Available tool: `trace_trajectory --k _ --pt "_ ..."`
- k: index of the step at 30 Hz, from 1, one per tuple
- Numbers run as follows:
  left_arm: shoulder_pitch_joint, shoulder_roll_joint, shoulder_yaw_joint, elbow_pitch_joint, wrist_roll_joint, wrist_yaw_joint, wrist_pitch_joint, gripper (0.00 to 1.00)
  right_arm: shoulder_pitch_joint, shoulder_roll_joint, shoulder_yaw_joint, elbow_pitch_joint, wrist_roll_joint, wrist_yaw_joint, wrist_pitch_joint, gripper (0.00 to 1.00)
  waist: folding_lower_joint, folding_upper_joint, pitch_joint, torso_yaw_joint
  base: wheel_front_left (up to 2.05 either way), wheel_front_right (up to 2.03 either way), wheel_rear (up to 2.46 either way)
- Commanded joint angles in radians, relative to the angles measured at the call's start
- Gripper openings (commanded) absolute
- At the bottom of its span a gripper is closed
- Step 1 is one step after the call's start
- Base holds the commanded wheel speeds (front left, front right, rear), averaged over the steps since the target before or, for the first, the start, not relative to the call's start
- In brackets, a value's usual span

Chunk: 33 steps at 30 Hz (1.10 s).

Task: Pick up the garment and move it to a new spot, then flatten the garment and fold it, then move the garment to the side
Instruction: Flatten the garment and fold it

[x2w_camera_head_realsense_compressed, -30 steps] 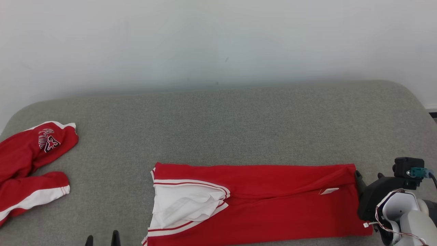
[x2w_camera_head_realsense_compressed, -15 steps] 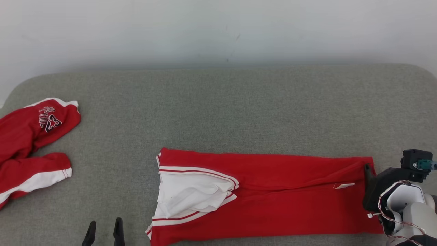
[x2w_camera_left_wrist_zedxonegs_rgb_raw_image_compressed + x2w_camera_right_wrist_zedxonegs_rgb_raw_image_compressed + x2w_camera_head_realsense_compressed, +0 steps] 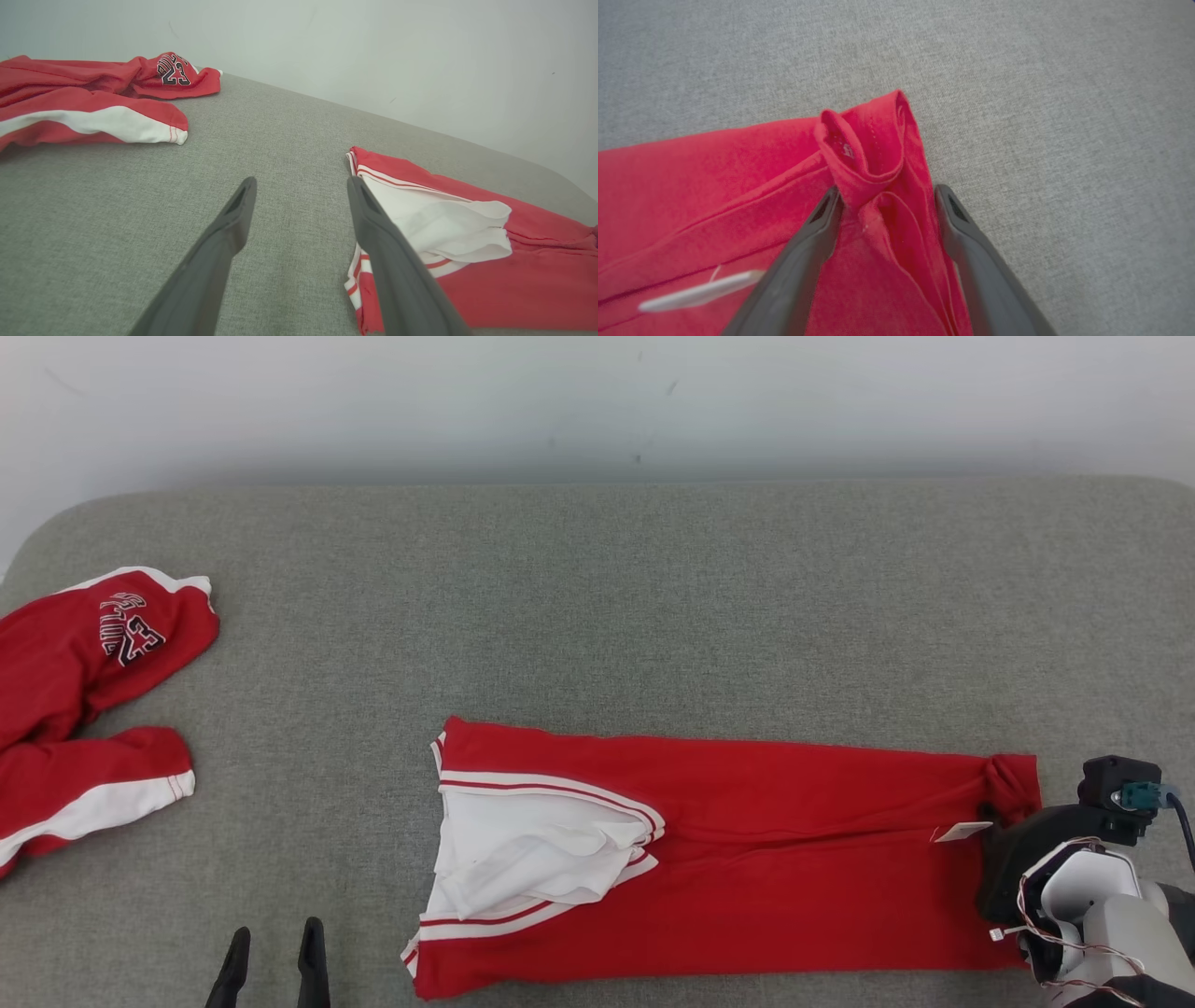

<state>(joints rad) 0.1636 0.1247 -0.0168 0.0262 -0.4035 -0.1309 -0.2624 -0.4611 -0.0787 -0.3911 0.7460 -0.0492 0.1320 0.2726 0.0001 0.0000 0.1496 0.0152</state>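
Observation:
The garment is red with a white side panel and lies spread out on the grey cushion. My right gripper is at its far right corner. In the right wrist view that gripper is open, its fingers straddling a puckered fold of the red garment beside a white tag. My left gripper stands open over bare cushion, to the left of the garment's white-striped end. In the left wrist view the same gripper holds nothing, and the garment lies to its right.
A second red and white garment with a dark printed number lies crumpled at the cushion's left edge, also seen as the crumpled garment in the left wrist view. A pale wall runs behind the cushion. Bare grey cushion stretches beyond the spread garment.
The head camera has tilted, so everything sits higher in the picture. The garment's far right corner, flat before, is now bunched up at my right gripper. Both grippers stay open.

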Motion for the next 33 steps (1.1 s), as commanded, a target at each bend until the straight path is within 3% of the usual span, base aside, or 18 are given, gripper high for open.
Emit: trace_trajectory --k 1,12,13,14,15,25,33 --pt "0.002 0.003 0.002 0.001 0.000 0.001 -0.003 1.00 0.014 0.009 -0.004 0.019 -0.010 -0.003 0.007 1.00 -0.0001 0.0000 -0.001 -0.001 0.00 0.00 0.00" --pt "0.017 0.012 -0.006 0.006 -0.010 0.001 -0.003 1.00 0.010 0.011 -0.035 0.080 -0.034 -0.003 0.028 1.00 -0.0001 0.0000 -0.002 0.004 0.00 0.00 0.00" --pt "0.017 0.013 -0.006 0.005 -0.010 0.001 -0.003 1.00 0.008 0.011 -0.036 0.088 -0.034 -0.003 0.032 0.44 -0.0001 0.0000 -0.001 0.005 0.00 0.00 0.00" --pt "0.016 0.014 -0.006 0.004 -0.011 0.001 -0.003 1.00 0.005 0.012 -0.036 0.093 -0.035 -0.003 0.033 0.29 -0.0001 0.0000 0.001 0.006 0.00 0.00 0.00" --pt "0.016 0.015 -0.005 0.004 -0.011 0.001 -0.003 1.00 0.002 0.013 -0.034 0.096 -0.036 -0.003 0.029 0.00 -0.0001 0.0000 0.002 0.006 0.00 0.00 0.00" --pt "0.019 0.009 -0.001 0.006 -0.005 0.001 -0.003 1.00 -0.021 -0.017 -0.084 0.070 -0.040 -0.005 -0.041 0.00 -0.0001 0.0000 -0.002 -0.002 0.00 0.00 0.00" --pt "0.024 0.003 0.001 0.005 0.002 0.001 -0.003 1.00 -0.046 -0.038 -0.234 -0.026 -0.111 -0.003 -0.077 0.00 -0.0001 0.0000 -0.011 -0.019 0.00 0.00 0.00"
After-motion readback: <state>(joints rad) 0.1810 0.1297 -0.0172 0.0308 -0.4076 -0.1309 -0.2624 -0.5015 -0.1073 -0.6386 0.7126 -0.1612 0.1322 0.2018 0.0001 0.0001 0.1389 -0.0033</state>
